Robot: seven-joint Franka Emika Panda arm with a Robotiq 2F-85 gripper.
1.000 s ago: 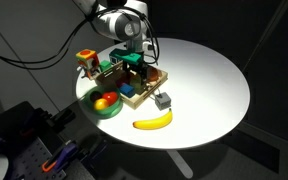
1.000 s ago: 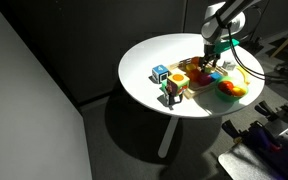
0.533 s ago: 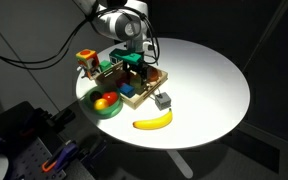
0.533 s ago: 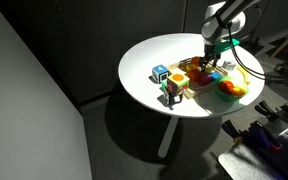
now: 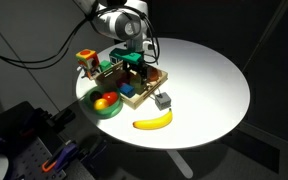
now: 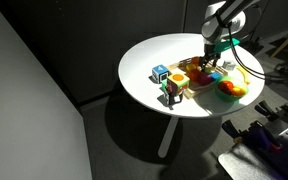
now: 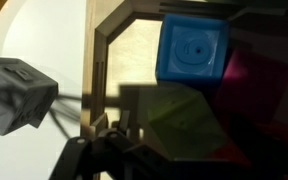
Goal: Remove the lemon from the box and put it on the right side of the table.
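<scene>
Reach step: claw (image 5: 132, 62) low over box (image 5: 155, 88); lemon not made out, claw is apart. Next: locate lemon, clamp.

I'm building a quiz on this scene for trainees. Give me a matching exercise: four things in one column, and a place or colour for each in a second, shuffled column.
Things:
1. banana
2. bowl
3. grey cube
4. blue block

Descriptions:
A. inside the box
B. green, holds fruit
C. long and yellow, lying on the bare table apart from the box
D. on the table just outside the box wall

Pairs: 1-C, 2-B, 3-D, 4-A
</scene>
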